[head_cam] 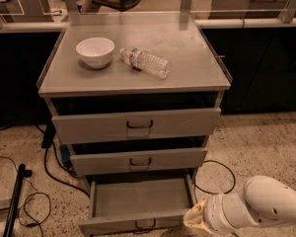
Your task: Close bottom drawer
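Note:
The bottom drawer of the grey cabinet stands pulled out, showing its plain empty tray. Its shallow front with a small dark loop handle lies at the frame's lower edge. My gripper is at the end of the white arm, low at the lower right. It sits right by the right end of the drawer's front. The gripper's tip shows to the left of the wrist.
The middle drawer and top drawer sit slightly out. On the cabinet top are a white bowl and a plastic bottle lying on its side. Cables and a black pole lie on the floor at left.

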Robot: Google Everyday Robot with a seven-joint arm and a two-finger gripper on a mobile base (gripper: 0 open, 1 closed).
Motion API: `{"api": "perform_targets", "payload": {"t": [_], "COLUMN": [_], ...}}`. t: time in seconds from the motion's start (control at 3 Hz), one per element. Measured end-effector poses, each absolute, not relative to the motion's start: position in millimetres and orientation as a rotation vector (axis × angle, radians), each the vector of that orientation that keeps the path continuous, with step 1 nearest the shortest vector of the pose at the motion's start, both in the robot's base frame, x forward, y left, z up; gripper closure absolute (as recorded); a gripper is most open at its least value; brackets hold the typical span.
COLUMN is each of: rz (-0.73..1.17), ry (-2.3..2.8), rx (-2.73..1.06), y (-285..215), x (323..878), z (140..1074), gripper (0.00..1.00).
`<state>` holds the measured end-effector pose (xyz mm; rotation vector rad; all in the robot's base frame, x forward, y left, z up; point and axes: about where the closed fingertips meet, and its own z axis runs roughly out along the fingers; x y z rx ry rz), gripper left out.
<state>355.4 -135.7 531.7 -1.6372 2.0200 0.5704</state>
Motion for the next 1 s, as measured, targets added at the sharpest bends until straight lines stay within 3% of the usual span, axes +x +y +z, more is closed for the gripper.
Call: {"api": "perform_targets", "payload": {"t": [0.67,1.0], "rz": [0.585,0.563], "ry": [2.062,2.152], "rx": [-1.610,-1.558], "y": [-137.2,-149.7], "x": [362.8,380.8], "z": [508.6,451.8], "gripper": [1.00,1.00]}}
